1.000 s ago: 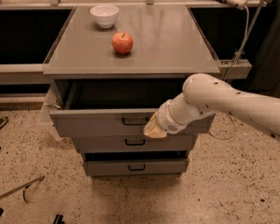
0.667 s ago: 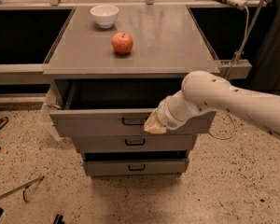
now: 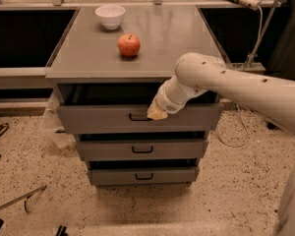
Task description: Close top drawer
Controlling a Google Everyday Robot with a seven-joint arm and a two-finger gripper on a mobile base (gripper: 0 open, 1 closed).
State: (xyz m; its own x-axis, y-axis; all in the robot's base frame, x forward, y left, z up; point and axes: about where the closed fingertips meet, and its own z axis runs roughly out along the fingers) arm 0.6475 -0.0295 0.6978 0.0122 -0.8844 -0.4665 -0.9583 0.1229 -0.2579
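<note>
- At the cabinet's front, the gripper (image 3: pixel 157 113) touches the top drawer (image 3: pixel 98 119) just right of its handle (image 3: pixel 138 116). I cannot tell whether it is open or closed.
- The drawer juts slightly past the tabletop (image 3: pixel 177 38) edge, with a dark gap above its front.
- A second ago the drawer stood farther out; the gripper has followed it in.

Grey top drawer (image 3: pixel 98 118) with black handle (image 3: pixel 137 116), pale yellowish tool (image 3: pixel 157 114) seen at its front, white arm (image 3: pixel 226 82), red apple (image 3: pixel 129 45) and white bowl (image 3: pixel 110 16) on grey table (image 3: pixel 177 38), speckled beige floor (image 3: pixel 236 191)
</note>
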